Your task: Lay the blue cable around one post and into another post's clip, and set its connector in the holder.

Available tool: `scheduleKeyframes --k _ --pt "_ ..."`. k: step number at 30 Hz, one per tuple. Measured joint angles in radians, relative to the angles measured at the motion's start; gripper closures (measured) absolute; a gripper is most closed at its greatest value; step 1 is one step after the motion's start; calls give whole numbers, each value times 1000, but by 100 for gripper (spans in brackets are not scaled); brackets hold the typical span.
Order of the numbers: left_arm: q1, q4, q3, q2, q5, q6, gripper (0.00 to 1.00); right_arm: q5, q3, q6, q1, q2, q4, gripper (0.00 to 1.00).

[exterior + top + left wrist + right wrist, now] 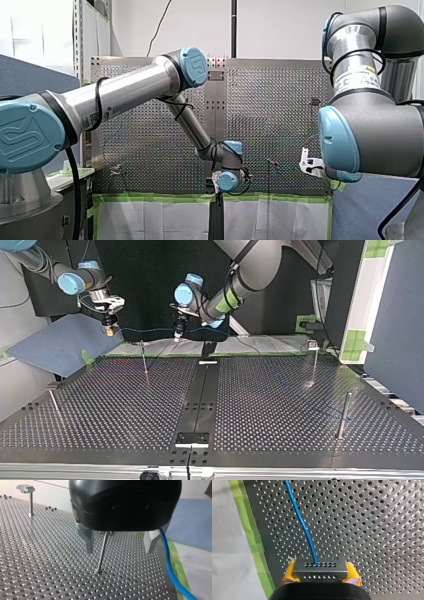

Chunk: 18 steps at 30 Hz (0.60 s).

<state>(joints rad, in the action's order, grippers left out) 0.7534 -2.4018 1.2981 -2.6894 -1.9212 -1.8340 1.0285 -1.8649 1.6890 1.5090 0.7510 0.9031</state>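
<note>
Gripping the grey connector (320, 566) between its yellow pads, my right gripper (320, 574) is closed on the block's two sides. The blue cable (299, 517) leaves the connector's middle and runs away over the perforated table (125, 405). In the top view this gripper hangs above the table's far edge at the left. From it the cable stretches almost level through the air to my left gripper (119, 551), which hangs near the far end of the black strip (200, 395) that splits the table down its middle. My left gripper's metal fingers stand apart with nothing clamped between them; the cable passes just beside the outer edge of one finger and drops away past it. A thin post (102, 552) rises from the table ahead, seen in the gap between those fingers. At the top view's right stand a post with a flat clip head (313, 357) and, nearer the camera, a plain round post (344, 415). A faint blue line crosses the table toward the plain post, too faint to say whether it is more of the cable. Green tape (253, 542) borders the table's edge, with a pale sheet (229, 530) beyond it. A blue mat (60, 345) lies off the table at the top view's left, and a blue-grey partition (400, 340) closes the right. A white wall (280, 30) backs the front view.
</note>
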Motion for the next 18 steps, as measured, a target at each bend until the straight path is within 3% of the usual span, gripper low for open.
scheduleKeyframes --k 11,18 --pt "2 -3 1 0 -6 25 0 28 0 0 -1 0 5 100" --pt "5 -2 1 0 -3 47 0 42 0 12 -2 0 36 100"
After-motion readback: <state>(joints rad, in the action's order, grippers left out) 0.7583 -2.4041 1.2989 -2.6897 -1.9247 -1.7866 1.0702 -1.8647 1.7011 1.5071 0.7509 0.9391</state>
